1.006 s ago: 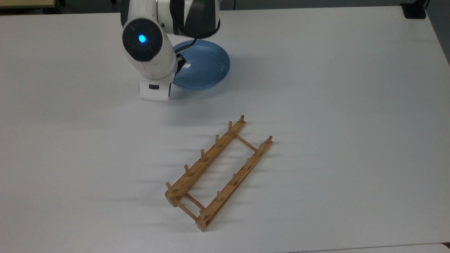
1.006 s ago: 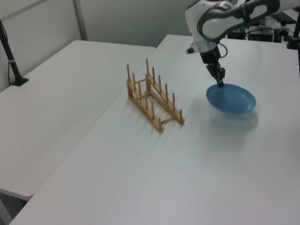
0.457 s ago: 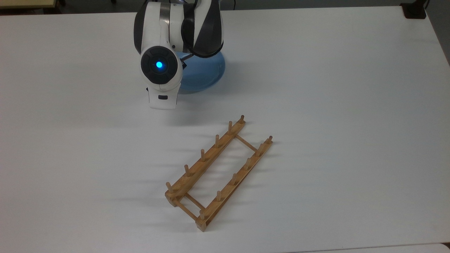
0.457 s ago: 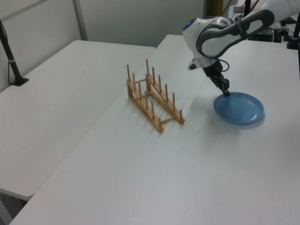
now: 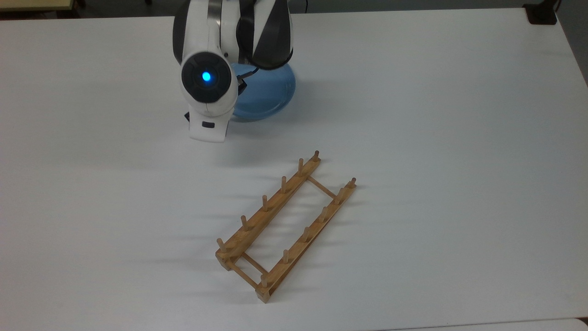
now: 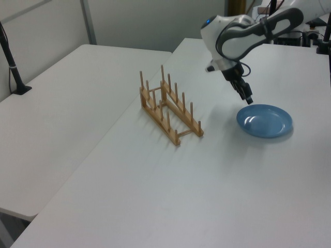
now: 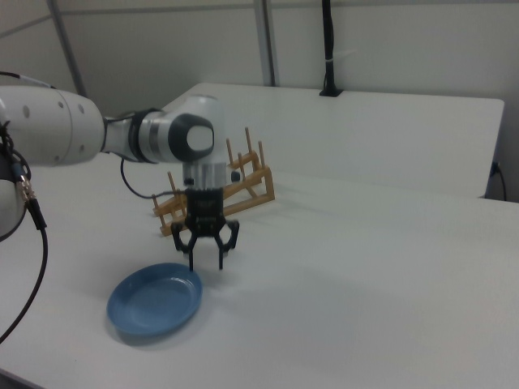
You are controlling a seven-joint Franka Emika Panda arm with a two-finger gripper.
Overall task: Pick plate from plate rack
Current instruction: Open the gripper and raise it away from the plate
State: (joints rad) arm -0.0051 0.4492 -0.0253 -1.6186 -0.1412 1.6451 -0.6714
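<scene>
Since a second earlier your gripper (image 7: pixel 207 263) had come down and let go of the plate (image 7: pixel 155 307), fingers spread and empty, leaving it flat on the table (image 5: pixel 413 115) well apart from the rack (image 5: pixel 285 225); swing low and you could knock it.
</scene>
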